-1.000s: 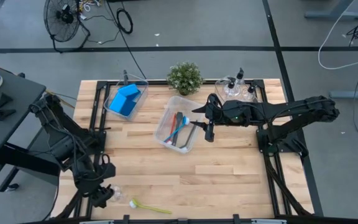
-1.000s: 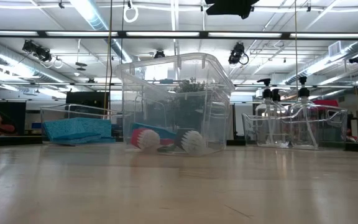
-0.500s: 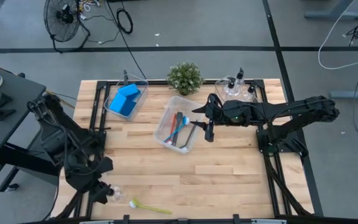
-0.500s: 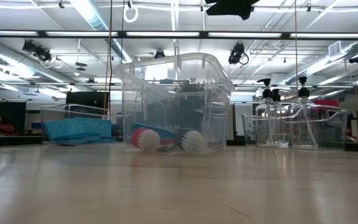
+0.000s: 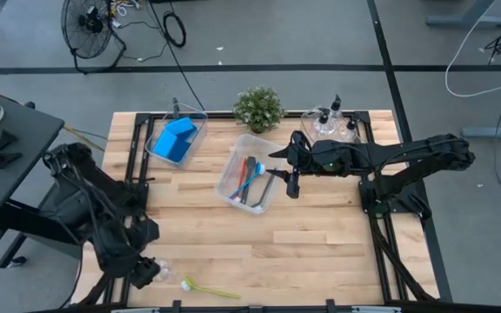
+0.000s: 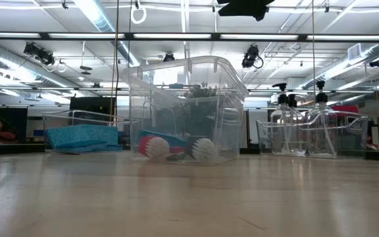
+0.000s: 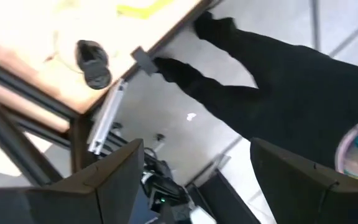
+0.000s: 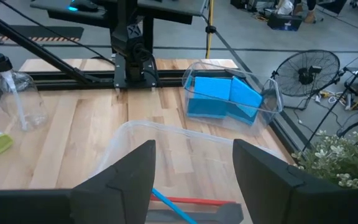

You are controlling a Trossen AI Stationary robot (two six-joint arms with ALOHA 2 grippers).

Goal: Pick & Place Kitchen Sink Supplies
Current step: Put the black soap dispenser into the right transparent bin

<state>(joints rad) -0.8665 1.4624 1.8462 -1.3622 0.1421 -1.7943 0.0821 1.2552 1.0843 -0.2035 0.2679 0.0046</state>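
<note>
A small clear bottle (image 5: 160, 268) with a black pump top (image 7: 93, 62) stands upright at the table's near-left corner. A yellow-green brush (image 5: 209, 289) lies flat beside it, along the near edge. My left gripper (image 5: 139, 272) hangs open just left of the bottle, partly past the table's edge, touching nothing. My right gripper (image 5: 290, 180) is open above the right rim of the middle clear bin (image 5: 249, 180), which holds red, blue and grey brushes (image 8: 185, 202). Blue sponges (image 5: 177, 139) lie in the left bin. More pump bottles (image 5: 333, 122) stand in the right bin.
A small green potted plant (image 5: 258, 108) stands at the far edge between the bins. Black frame rails (image 5: 136, 174) run along the table's left and right sides. Bare wood (image 5: 320, 243) lies between the bins and the near edge. In the low view brush heads (image 6: 202, 150) show through the bin wall.
My left arm has shifted its links a little, while its gripper has stayed by the near-left corner. The bottle, the yellow-green brush and my right arm have kept still.
</note>
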